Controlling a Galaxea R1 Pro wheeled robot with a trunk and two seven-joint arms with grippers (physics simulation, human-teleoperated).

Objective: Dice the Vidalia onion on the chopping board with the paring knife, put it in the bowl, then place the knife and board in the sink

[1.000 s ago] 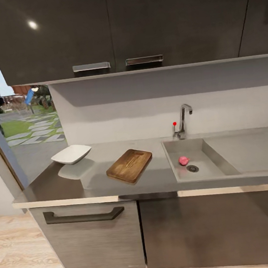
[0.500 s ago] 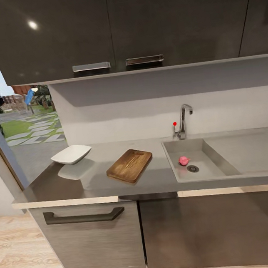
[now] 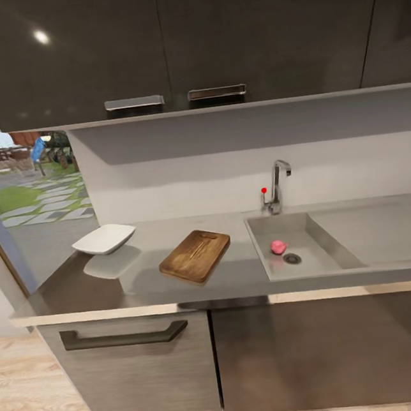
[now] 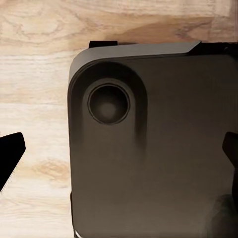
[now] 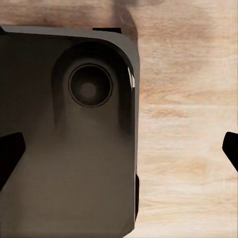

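Where counted: one onion, one bowl.

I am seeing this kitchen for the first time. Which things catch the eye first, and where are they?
A small pink onion lies in the steel sink, beside the drain. Left of the sink, a brown chopping board lies askew on the countertop. A white bowl stands near the counter's left end.

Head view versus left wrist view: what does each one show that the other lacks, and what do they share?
Head view: the countertop with the bowl and chopping board, and the sink holding the pink onion. Left wrist view: the left end effector, fingertips wide apart, over a dark rounded part of the robot. Shared: the light wood floor.
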